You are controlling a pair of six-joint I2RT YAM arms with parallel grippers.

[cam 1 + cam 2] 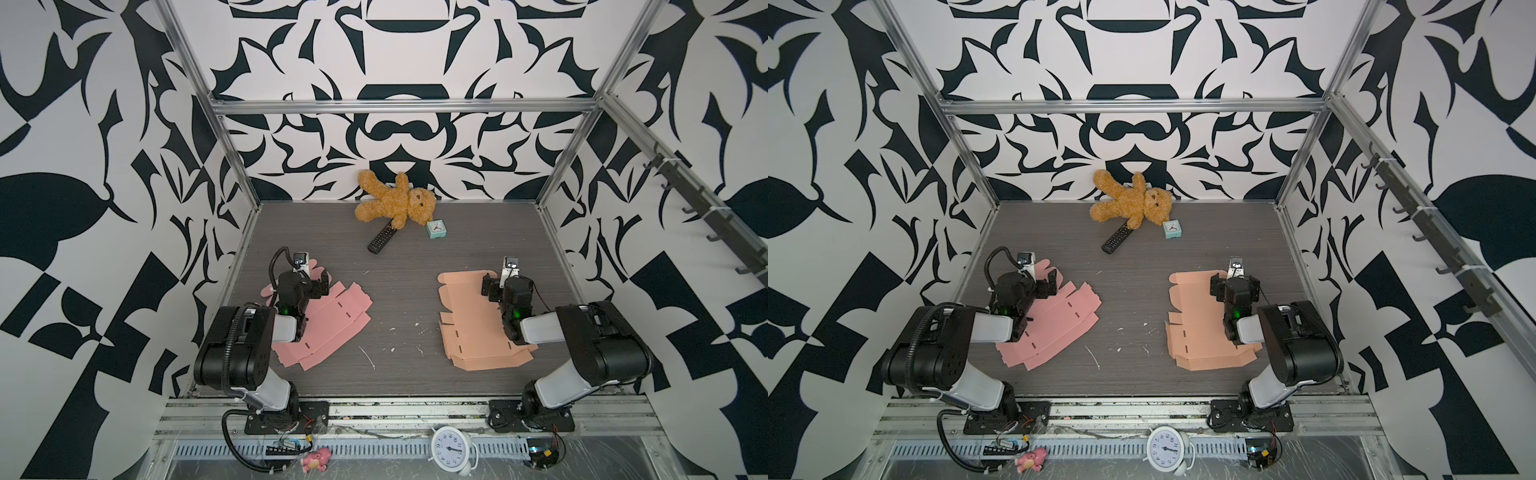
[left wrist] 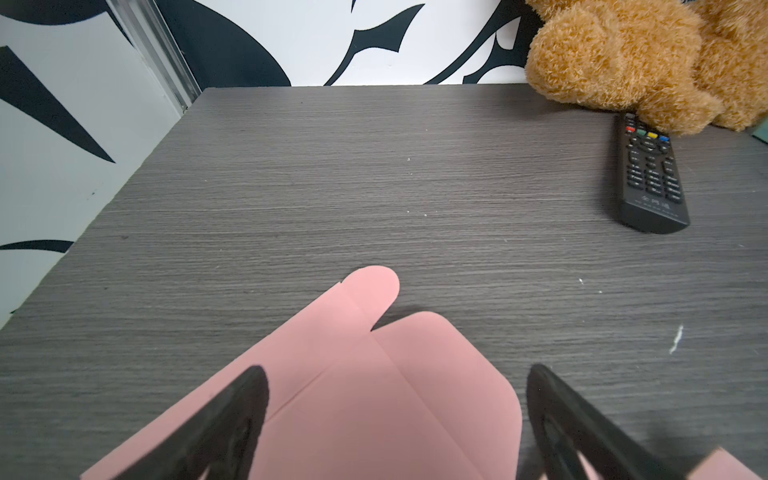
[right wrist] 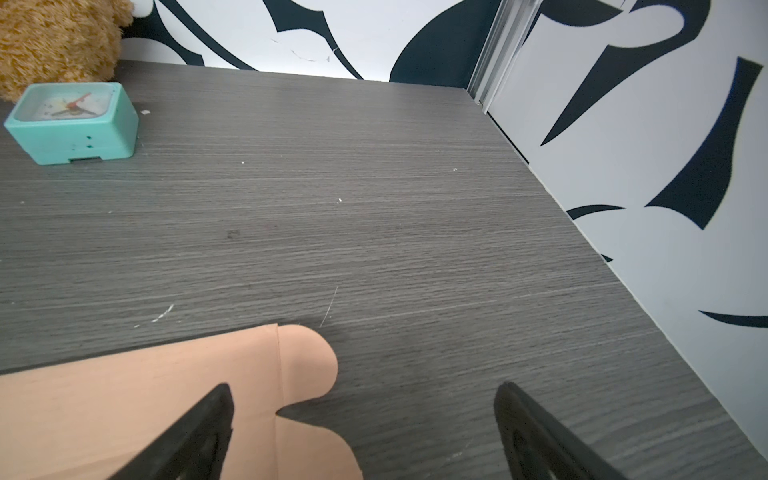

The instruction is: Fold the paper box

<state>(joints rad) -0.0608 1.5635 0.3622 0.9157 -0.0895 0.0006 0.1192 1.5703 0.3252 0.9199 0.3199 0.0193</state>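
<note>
Pink sheet: lay flat and unfolded on the table, at 9 o'clock in both top views; its long axis ran roughly from 11 to 5 o'clock; its rounded tabs sat at the 11 o'clock end.
Peach sheet: lay flat at 3 o'clock, well apart from the pink one; its long axis ran roughly from 12 to 6 o'clock.
Left gripper: jaws spread wide, pinching nothing; it hung over the 11 o'clock end of the pink sheet, both jaws above card; contact could not be told.
Right gripper: jaws spread wide, pinching nothing; it hung over the 1 o'clock corner of the peach sheet, one jaw above card and the other above bare table, with a rounded tab just ahead.
Nearer arm: left for pink, right for peach; neither sheet lay near the opposite arm.
Key relation: most of each sheet stretched back toward 6 o'clock beneath its own arm; only the end flap lay ahead of the jaws; a first fold probably had to bring that flap toward 6 o'clock, across the long axis; which sheet the task meant could not be told.
Clutter: teddy bear, remote and small clock sat at 12 o'clock, well apart from both sheets.
</note>
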